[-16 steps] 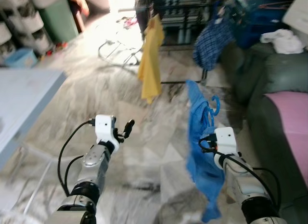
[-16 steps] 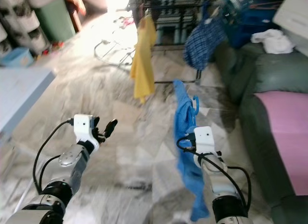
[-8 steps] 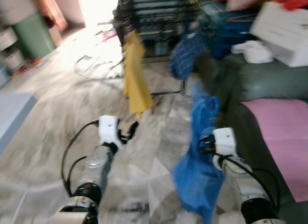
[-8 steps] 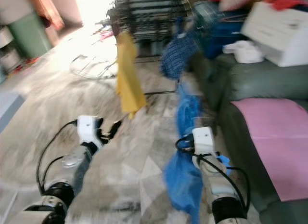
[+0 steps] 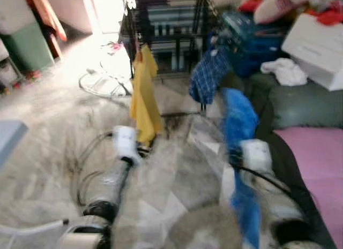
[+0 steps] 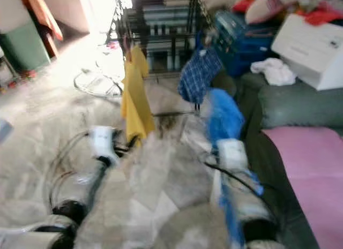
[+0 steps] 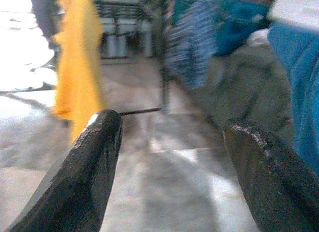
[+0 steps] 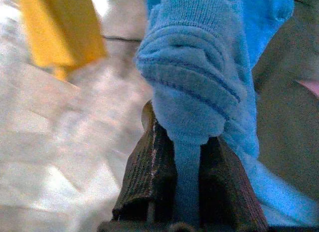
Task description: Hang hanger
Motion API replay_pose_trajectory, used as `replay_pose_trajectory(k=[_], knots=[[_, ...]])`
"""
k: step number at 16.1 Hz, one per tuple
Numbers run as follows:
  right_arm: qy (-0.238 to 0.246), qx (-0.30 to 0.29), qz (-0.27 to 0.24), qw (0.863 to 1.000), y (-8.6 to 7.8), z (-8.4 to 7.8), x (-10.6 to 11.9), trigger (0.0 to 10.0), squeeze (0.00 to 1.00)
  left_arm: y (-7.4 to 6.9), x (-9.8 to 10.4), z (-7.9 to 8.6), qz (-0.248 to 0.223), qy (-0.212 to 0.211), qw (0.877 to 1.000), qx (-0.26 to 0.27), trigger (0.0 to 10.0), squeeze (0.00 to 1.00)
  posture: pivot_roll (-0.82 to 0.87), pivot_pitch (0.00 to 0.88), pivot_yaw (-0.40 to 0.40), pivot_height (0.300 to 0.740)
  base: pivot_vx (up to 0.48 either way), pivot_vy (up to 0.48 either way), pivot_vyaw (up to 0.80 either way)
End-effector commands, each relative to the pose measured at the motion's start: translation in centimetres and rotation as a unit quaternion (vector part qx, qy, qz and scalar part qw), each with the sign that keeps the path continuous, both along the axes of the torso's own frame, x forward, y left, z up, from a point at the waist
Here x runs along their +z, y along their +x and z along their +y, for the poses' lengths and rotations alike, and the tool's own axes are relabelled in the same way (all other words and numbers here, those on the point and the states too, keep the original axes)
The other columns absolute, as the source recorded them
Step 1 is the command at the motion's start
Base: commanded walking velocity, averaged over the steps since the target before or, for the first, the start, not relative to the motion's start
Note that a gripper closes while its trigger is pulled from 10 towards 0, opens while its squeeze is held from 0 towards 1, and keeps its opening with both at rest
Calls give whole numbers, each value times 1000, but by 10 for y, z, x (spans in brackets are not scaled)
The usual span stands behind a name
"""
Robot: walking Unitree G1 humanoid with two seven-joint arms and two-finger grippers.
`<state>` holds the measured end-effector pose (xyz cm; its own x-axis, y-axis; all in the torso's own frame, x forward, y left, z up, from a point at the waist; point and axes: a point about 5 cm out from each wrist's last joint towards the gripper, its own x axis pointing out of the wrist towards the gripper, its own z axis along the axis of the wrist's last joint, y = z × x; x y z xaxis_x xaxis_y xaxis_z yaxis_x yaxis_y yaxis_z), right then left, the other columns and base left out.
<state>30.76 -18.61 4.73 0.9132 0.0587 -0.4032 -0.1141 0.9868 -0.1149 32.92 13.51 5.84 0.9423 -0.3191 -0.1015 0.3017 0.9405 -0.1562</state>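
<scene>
On the marble floor (image 5: pixel 64 131), at twelve o'clock from us, stands a black drying rack (image 5: pixel 166 24) carrying a yellow cloth (image 5: pixel 143 102) and a checked garment (image 5: pixel 208 75). Our right pincer (image 8: pixel 185 192) is pinching the blue hanger (image 8: pixel 187 187) with its blue garment (image 5: pixel 238 120) at two o'clock, near the sofa (image 5: pixel 305 104). Our left pincer (image 7: pixel 172 157) is spread apart and holds nothing.

Both arms are silver metal tubes, blurred in the head views, each ending in a white boxy wrist block. Black cables loop from the left arm (image 5: pixel 110 182) up to its block, and a black cable runs back along the right arm (image 5: pixel 278 206). The left gripper (image 7: pixel 169 137) has thick, matte black fingers with rounded tips. The right gripper (image 8: pixel 184 167) has dark, ribbed finger pads.
</scene>
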Motion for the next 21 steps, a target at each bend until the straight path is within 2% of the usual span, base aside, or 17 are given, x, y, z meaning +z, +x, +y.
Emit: replay_pose_trajectory(k=[1,2,18,19,21], knots=[[-5,-3,-22,1000,4,-7,11,0,0,2,3,-8,-2,-2,1000,-7,10000,0,-324,0,65,740,420,0,550],[-5,2,-21,1000,4,-6,10,1216,0,2,2,-8,-1,-2,1000,-7,10000,0,-324,0,65,740,412,244,0],[-5,2,-21,1000,4,-6,10,1216,0,2,2,-8,-1,-2,1000,-7,10000,0,-324,0,65,740,412,244,0],[-21,-8,-41,999,13,-2,17,10000,0,2,0,-14,5,2,1000,10,10000,0,-311,0,25,740,480,0,0],[-19,-34,-51,998,19,-3,22,10000,0,3,0,-17,5,5,1000,16,10000,0,-315,0,27,740,429,0,0]])
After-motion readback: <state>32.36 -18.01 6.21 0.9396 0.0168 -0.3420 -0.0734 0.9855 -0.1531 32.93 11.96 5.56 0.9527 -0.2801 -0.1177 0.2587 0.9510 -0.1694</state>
